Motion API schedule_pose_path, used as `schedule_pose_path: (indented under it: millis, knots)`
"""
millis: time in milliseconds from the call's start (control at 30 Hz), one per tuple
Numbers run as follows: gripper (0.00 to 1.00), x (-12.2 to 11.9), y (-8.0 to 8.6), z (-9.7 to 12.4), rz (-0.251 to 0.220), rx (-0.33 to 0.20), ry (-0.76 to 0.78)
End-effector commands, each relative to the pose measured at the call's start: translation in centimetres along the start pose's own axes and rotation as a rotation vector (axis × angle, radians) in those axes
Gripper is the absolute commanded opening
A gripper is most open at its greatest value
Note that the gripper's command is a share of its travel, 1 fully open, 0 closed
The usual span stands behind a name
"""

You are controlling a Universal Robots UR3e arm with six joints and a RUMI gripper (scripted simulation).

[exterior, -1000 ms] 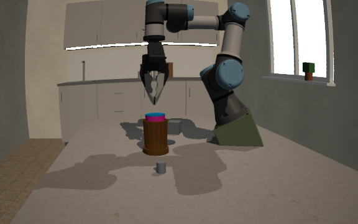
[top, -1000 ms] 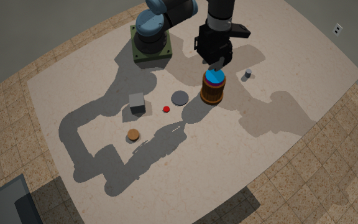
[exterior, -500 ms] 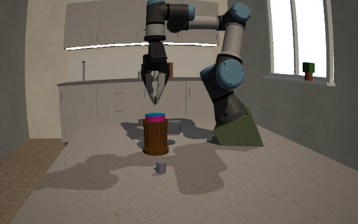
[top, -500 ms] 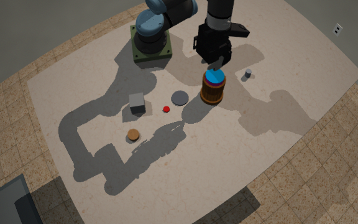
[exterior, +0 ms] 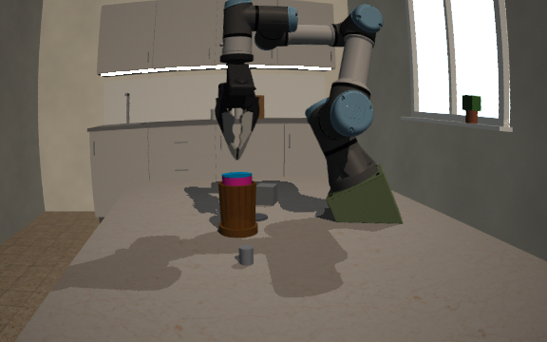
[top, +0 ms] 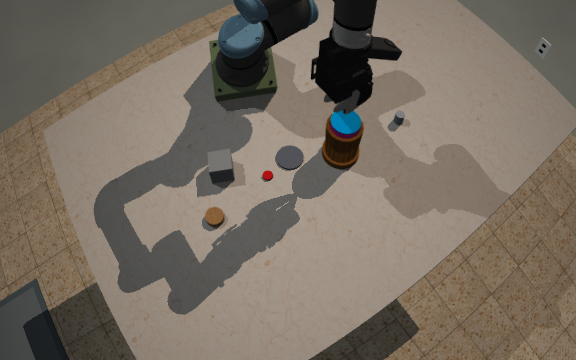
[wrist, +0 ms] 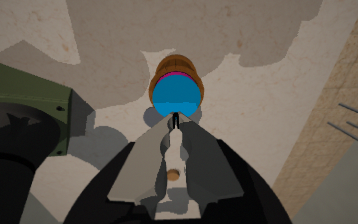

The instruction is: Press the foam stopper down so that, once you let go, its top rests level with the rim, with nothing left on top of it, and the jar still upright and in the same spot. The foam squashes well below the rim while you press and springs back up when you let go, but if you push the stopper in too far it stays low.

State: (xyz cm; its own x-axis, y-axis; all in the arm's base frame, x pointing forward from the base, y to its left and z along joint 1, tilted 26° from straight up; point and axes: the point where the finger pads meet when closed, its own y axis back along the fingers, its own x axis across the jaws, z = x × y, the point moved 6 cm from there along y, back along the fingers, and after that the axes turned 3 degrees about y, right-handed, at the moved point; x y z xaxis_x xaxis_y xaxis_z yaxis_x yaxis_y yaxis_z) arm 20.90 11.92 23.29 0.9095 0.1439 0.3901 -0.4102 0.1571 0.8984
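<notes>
A brown wooden jar point(top: 342, 145) stands upright on the table; it also shows in the exterior view point(exterior: 237, 209) and the wrist view point(wrist: 177, 67). A foam stopper with a blue top point(top: 345, 121) point(exterior: 236, 180) and magenta side sticks up above the jar's rim. Nothing lies on top of it point(wrist: 176, 96). My gripper point(exterior: 237, 154) is shut and empty. It points straight down and hangs a short way above the stopper, about over it, without touching. Its fingertips show in the wrist view point(wrist: 175, 120) and in the top view point(top: 348, 102).
A small grey cylinder point(top: 399, 117) stands near the jar, also visible in front of it point(exterior: 246, 255). A grey disc point(top: 289, 157), a red button point(top: 267, 175), a grey cube point(top: 220, 165) and a cork disc point(top: 214, 216) lie to the other side. The arm's green base point(top: 243, 75) is close behind.
</notes>
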Motion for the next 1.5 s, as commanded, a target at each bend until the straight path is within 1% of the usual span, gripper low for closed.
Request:
schedule_pose_path:
  millis: [0, 533, 633, 767, 833, 1000, 1467]
  knots:
    - [0.0, 0.0, 0.1, 0.0, 0.002, 0.0, 0.0]
    - [0.0, 0.2, 0.1, -0.2, 0.002, 0.0, -0.001]
    - [0.0, 0.2, -0.3, -0.2, 0.002, 0.0, -0.001]
    - [0.0, 0.2, -1.4, -0.2, 0.002, 0.0, -0.001]
    - [0.0, 0.2, -1.4, -0.2, 0.002, 0.0, -0.001]
    - [0.0, 0.2, -2.5, -0.2, 0.002, 0.0, -0.001]
    - [0.0, 0.2, -2.7, -0.2, 0.002, 0.0, -0.001]
